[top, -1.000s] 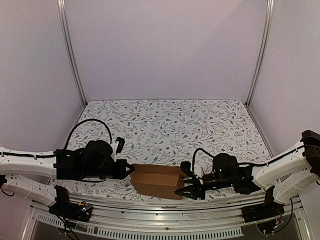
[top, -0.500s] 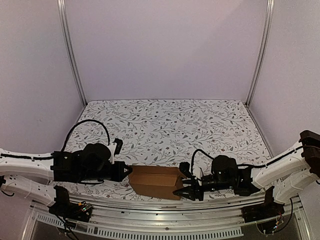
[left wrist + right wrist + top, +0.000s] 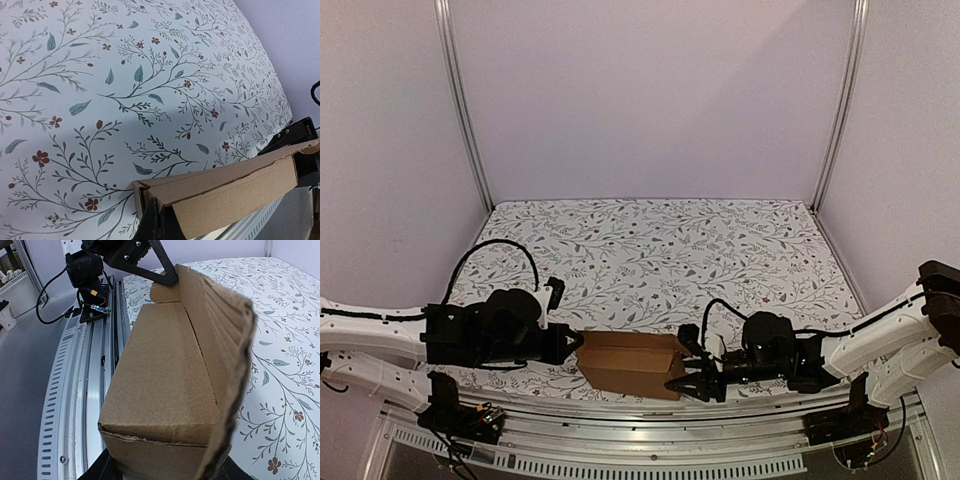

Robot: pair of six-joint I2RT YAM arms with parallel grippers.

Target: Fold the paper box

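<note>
Item 1, paper box (image 3: 632,362): plain brown cardboard, oblong, already raised into box form. Held up at 6 o'clock above the table, long side running 9 to 3, close to the near edge. Shows one long seam along its top in the right wrist view, with a flap standing up beside that seam, blurred by nearness.

Item 2, left gripper (image 3: 570,345): sits at 9 o'clock of the box, tip against the box's left end. Appears in the left wrist view only as a dark sliver under the cardboard edge. Fingers pressed together.

Item 3, right gripper (image 3: 698,383): sits at 4 o'clock of the box, at its right near corner. Has a dark finger showing on each side of the box end in its own wrist view. Pinches the cardboard between them.

Item 4, floral cloth (image 3: 650,250): white with grey-green sprigs and small red flowers. Covers the table under the box.

Item 5, metal rail (image 3: 650,440): slotted aluminium, runs along the table edge at 6 o'clock, just beside the box.
</note>
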